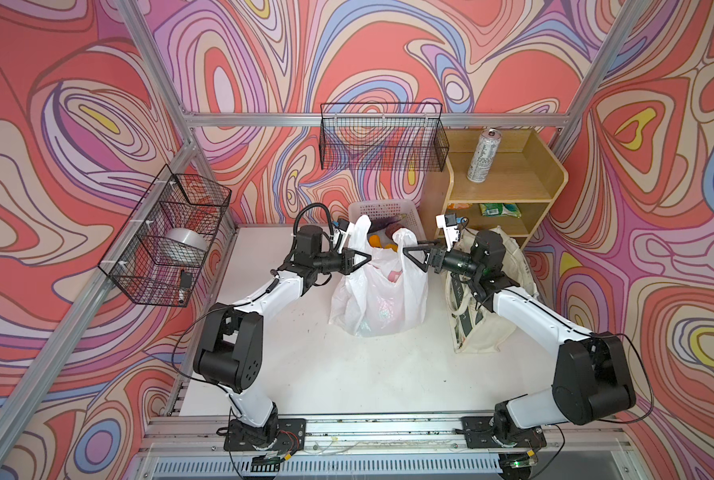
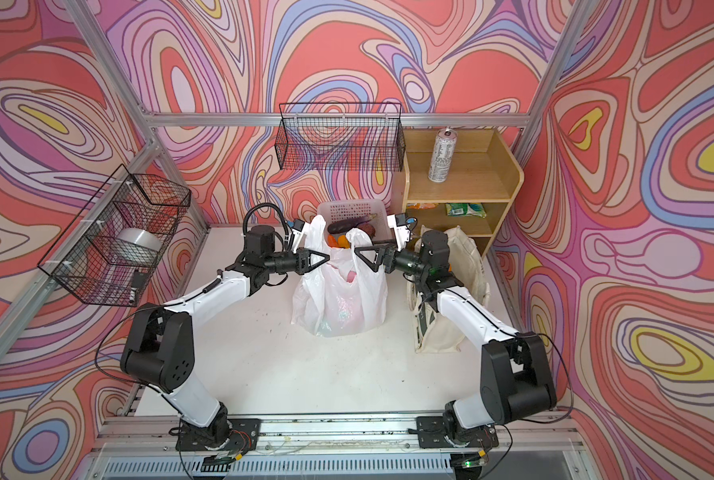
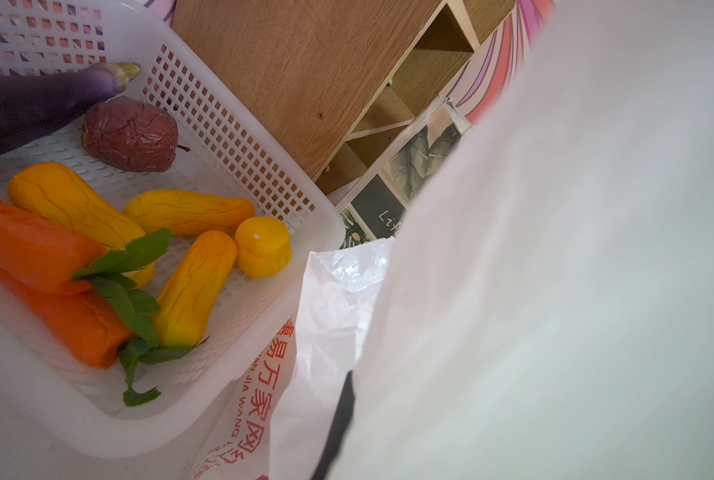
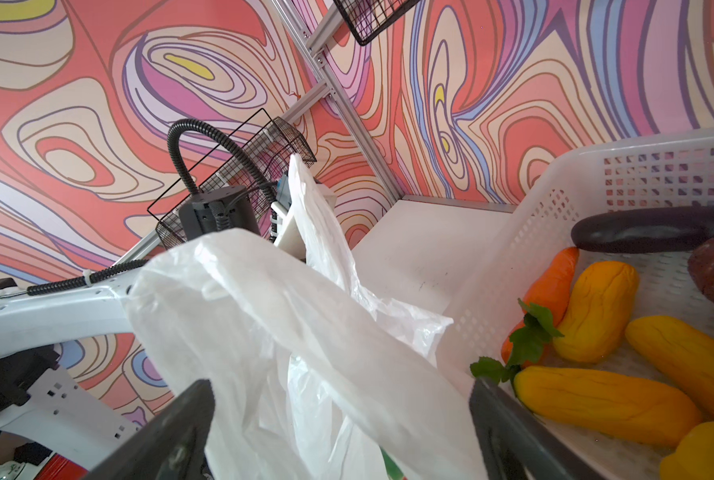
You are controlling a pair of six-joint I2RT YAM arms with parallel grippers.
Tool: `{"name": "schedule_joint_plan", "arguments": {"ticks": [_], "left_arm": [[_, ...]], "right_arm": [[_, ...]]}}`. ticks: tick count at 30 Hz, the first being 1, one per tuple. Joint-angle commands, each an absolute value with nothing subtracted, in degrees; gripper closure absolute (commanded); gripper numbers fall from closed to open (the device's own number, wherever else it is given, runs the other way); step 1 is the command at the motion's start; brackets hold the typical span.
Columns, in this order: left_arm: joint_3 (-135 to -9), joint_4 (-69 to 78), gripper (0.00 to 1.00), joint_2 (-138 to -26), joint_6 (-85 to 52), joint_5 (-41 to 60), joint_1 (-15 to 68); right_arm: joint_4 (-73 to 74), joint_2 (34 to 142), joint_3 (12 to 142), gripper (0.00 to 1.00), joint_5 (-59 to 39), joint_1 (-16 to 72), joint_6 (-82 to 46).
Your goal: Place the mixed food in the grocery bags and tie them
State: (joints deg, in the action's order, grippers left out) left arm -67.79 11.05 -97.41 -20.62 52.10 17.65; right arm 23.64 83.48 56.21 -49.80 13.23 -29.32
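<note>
Carrier bag (image 1: 378, 299), centre of desk (image 1: 305, 365), part-filled, untied: left gripper (image 1: 367, 259) pinched shut, apparently on one handle, right gripper (image 1: 409, 254) spread wide about the other (carrot (image 3: 35, 249), eggplant (image 3: 35, 104) unpacked in basket (image 1: 388, 206); can (image 1: 483, 156) on shelf (image 1: 509, 193)).

- The white plastic bag (image 1: 378, 291) with red lettering stands mid-surface, handles raised, pink contents showing through.
- The cream canvas tote (image 1: 482, 336) slumps at its 3 o'clock.
- The eggplant (image 3: 43, 104), carrots (image 3: 27, 245) and yellow fruit (image 3: 189, 210) lie in the lattice basket (image 3: 230, 137) at its 12 o'clock.
- The silver can (image 1: 483, 156) stands upright atop the shelf (image 1: 513, 174), with the green packet (image 1: 500, 210) a tier below.
</note>
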Motion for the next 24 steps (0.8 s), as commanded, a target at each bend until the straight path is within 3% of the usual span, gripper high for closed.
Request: {"name": "schedule_joint_plan", "arguments": {"ticks": [1, 13, 16, 19, 21, 24], "left_arm": [[-68.9, 10.2, 1.0, -98.3, -19.5, 53.3, 17.9], [-68.8, 10.1, 1.0, -97.7, -19.7, 53.8, 17.9], [-68.3, 10.0, 1.0, -97.2, -19.7, 54.0, 17.9], [-67.8, 9.9, 1.0, -96.7, -19.7, 54.0, 17.9], [-67.6, 10.2, 1.0, -96.4, -19.8, 53.9, 17.9], [-67.6, 10.2, 1.0, -96.2, -20.0, 53.8, 17.9]], "right_arm": [[25.1, 80.9, 55.4, 0.02, -51.2, 13.6, -29.9], [18.9, 88.9, 60.5, 0.02, -43.2, 15.8, -24.4], [18.4, 91.3, 63.4, 0.07, -42.4, 16.3, -24.2], [16.0, 93.8, 66.6, 0.26, -42.5, 17.1, -22.6], [13.6, 95.3, 68.7, 0.54, -43.1, 18.0, -21.3], [11.0, 96.6, 70.4, 0.78, -43.4, 19.7, -20.0]]}}
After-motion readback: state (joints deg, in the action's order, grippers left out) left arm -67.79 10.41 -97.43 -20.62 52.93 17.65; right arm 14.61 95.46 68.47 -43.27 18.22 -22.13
